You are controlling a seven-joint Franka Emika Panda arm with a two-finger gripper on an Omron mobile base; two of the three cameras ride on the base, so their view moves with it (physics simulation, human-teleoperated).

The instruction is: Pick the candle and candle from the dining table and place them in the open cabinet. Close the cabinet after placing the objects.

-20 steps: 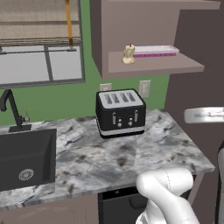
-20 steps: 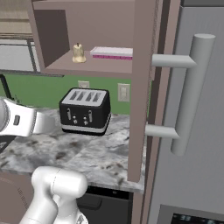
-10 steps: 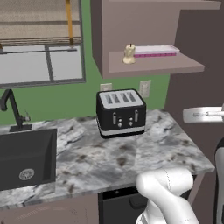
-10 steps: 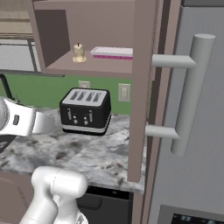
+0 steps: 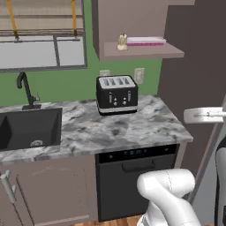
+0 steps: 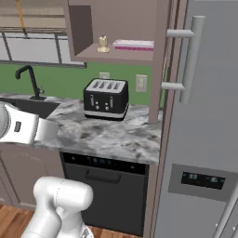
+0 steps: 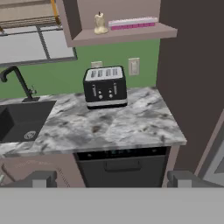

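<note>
Grey finger tips of the gripper [image 7: 112, 178] stand wide apart at the hand view's bottom edge, holding nothing. Mid-frame, a black toaster [image 7: 105, 86] sits on the marbled counter [image 7: 109, 127]. Top centre, a cream candle [image 7: 100, 23] stands in the open cabinet [image 7: 124, 36] beside a pink box [image 7: 132, 22]

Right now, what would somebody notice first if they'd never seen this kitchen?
Probably the black toaster, standing at the back of the marbled counter against the green wall. Just above it the open cabinet has a cream candle on its shelf, beside a flat pink box. To the left, a black sink with a dark tap is sunk into the counter.
</note>
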